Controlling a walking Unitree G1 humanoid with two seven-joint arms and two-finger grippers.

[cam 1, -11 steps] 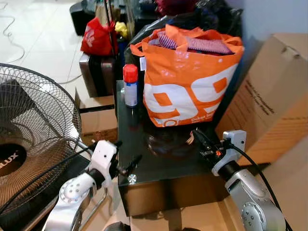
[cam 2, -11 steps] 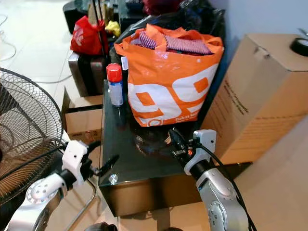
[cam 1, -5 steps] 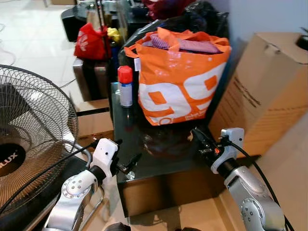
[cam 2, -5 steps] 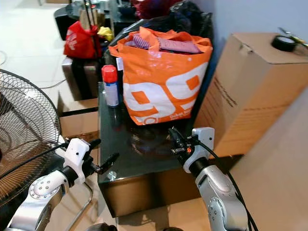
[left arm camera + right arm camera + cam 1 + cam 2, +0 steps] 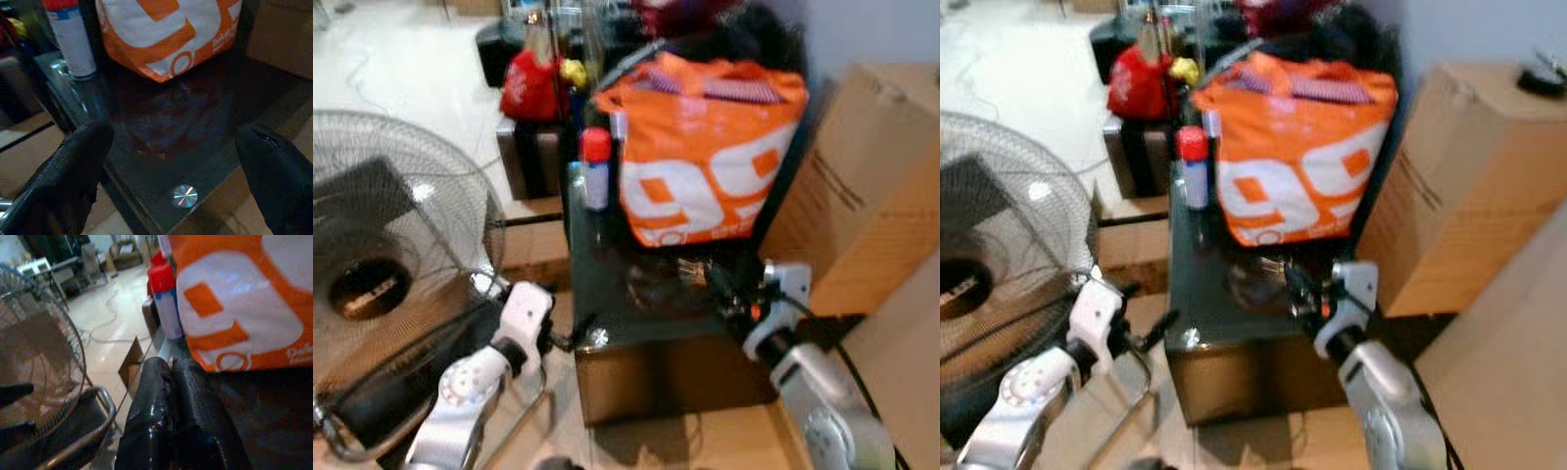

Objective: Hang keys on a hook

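Approach step: right gripper [image 5: 171, 377] pressed closed, centre frame above dark glass table [image 5: 646, 323]; hook unconfirmed. Left gripper [image 5: 171, 161] spread wide.

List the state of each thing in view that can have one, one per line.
Left tool: open, fingers spread wide above the table corner.
Right tool: shut, fingers pressed together; keys held between them.
Orange bag: upright on the table, stuffed full, top open.
Spray can: upright, red cap on.
Glass table: dark top, reflecting the bag.
Fan: grille on; too blurred to tell whether it runs.
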